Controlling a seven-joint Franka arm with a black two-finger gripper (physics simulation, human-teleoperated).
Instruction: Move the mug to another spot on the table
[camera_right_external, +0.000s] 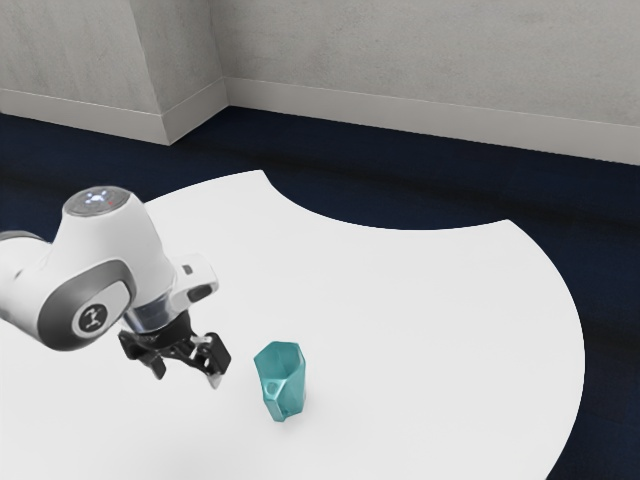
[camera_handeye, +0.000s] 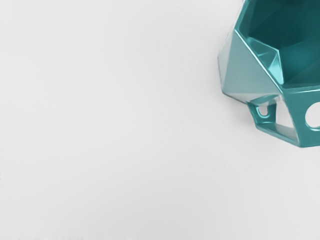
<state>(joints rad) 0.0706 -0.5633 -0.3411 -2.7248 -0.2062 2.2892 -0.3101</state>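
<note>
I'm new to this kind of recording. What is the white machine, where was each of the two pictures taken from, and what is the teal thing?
Both pictures are simulator renders. The white machine is a jointed robot arm, and the black two-finger hand at its end does the grasping. The exterior view comes from a camera beside the arm, looking down on a white table. The wrist view comes from a camera on the hand itself. A teal faceted mug stands upright on the table, and the wrist view shows it close up. The hand is open, apart from the mug, and holds nothing.
</note>
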